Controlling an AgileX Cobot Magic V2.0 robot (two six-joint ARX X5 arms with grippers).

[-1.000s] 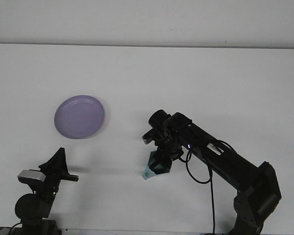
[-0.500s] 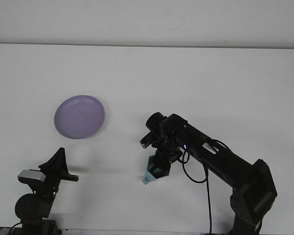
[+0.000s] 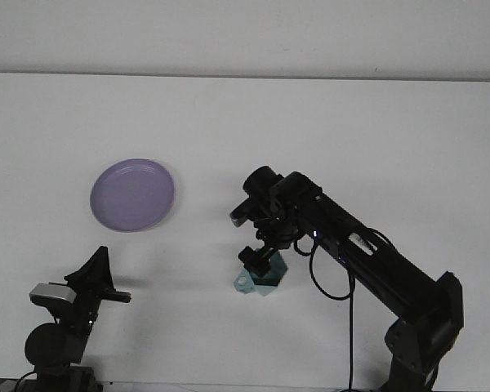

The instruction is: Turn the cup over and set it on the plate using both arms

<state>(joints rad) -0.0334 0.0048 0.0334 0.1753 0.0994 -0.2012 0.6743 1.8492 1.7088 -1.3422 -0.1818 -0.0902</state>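
Shifted since the earlier frame: right gripper (image 3: 260,260) now slightly higher and further right, with the cup (image 3: 261,278) now standing upright beneath it. It has let go of the translucent teal cup, fingers fully open. Cup touching the white table (image 3: 376,139) at its lower end, upright, mouth facing up.

Nearest the camera, at lower left: left gripper (image 3: 106,282), parked low, well apart from the cup; finger state cannot be told from this angle.

Farther back, left of centre: purple plate (image 3: 132,194), lying flat on the table, well apart from both grippers.
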